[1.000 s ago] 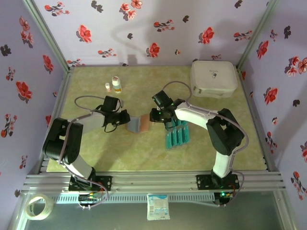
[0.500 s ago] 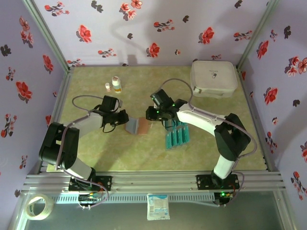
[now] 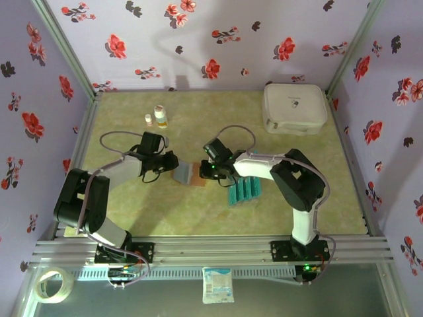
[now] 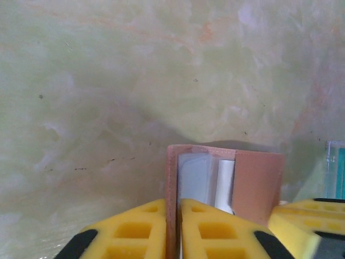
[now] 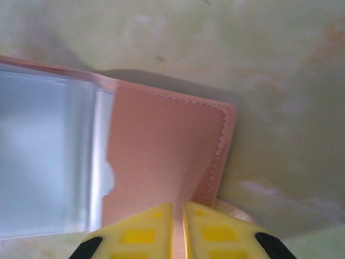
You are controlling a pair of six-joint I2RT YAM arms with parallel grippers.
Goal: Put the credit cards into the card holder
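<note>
The reddish-brown card holder [image 3: 189, 174] lies open in the middle of the table, its greyish-blue pockets [image 5: 43, 156] showing. My left gripper [image 3: 170, 165] is shut on its left cover, which stands upright between the yellow fingers [image 4: 140, 226]. My right gripper [image 3: 210, 173] is closing on the right flap [image 5: 161, 140]. Several teal-blue credit cards [image 3: 243, 190] lie side by side in a clear tray on the table, just right of the right gripper. The tray's edge [image 4: 337, 170] shows at the right of the left wrist view.
A large white rounded case [image 3: 294, 107] sits at the back right. Two small bottles [image 3: 158, 116] stand at the back left. A tape roll [image 3: 51, 285] and a small packet [image 3: 218, 285] lie outside the front rail. Flowered walls enclose three sides.
My right gripper has moved left and down onto the card holder's right flap and is closing on it. The left gripper has stayed on the left cover.
</note>
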